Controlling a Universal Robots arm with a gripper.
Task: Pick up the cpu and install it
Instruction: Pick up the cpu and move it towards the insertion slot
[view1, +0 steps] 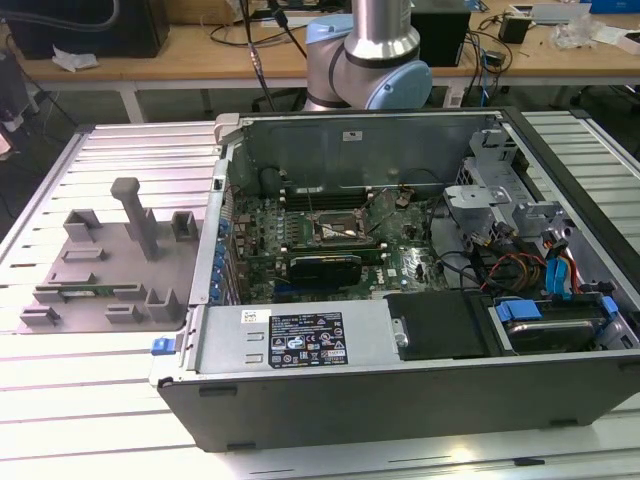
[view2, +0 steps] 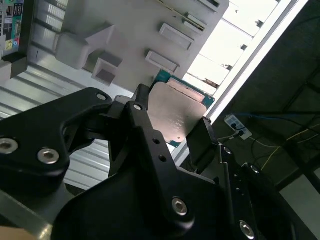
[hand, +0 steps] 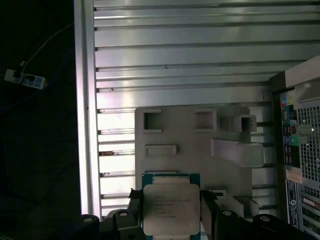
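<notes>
In the first wrist view the cpu (hand: 171, 210) is clamped between the gripper's (hand: 171, 202) two black fingers, pinched by opposite edges. The grey fixture tray (hand: 190, 150) and the slatted table (hand: 175, 50) lie beyond it. The chip looks light, stiff and thin. Its smooth lid could slip and its underside is probably fragile, so an edge grip suits it.

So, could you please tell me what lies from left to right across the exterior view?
Grey fixture tray → square socket frame → black cover panel → blue cables.
</notes>
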